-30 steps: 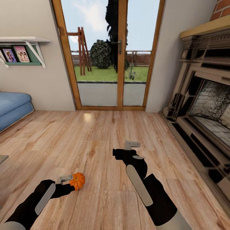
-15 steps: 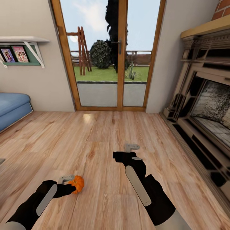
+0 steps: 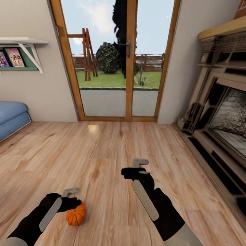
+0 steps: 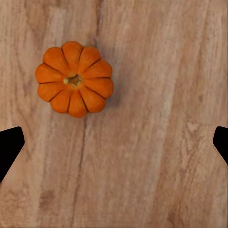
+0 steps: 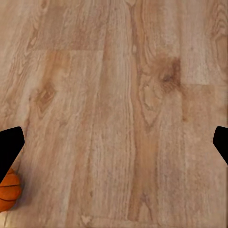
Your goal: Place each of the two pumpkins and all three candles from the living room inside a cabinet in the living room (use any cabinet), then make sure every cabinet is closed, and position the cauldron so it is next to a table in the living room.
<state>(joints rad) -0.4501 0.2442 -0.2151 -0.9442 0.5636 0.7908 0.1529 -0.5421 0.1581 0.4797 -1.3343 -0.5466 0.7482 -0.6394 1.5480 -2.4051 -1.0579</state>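
- The small bright-orange ribbed pumpkin (image 3: pixel 76 216) (image 4: pixel 74 78) lies on the wood-plank floor (image 3: pixel 102 164), just below the left claw (image 3: pixel 70 192), which gapes empty.
- Right claw (image 3: pixel 140 162) likewise spread, holding nothing.

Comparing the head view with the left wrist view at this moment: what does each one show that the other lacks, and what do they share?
Head view alone: the glass doors, the fireplace, a blue sofa, a wall shelf, both arms, and the left gripper beside the pumpkin. Left wrist view alone: the pumpkin from straight above, stem centred, lying free on the floor between wide-apart fingertips. Shared: the pumpkin and the wooden floor.
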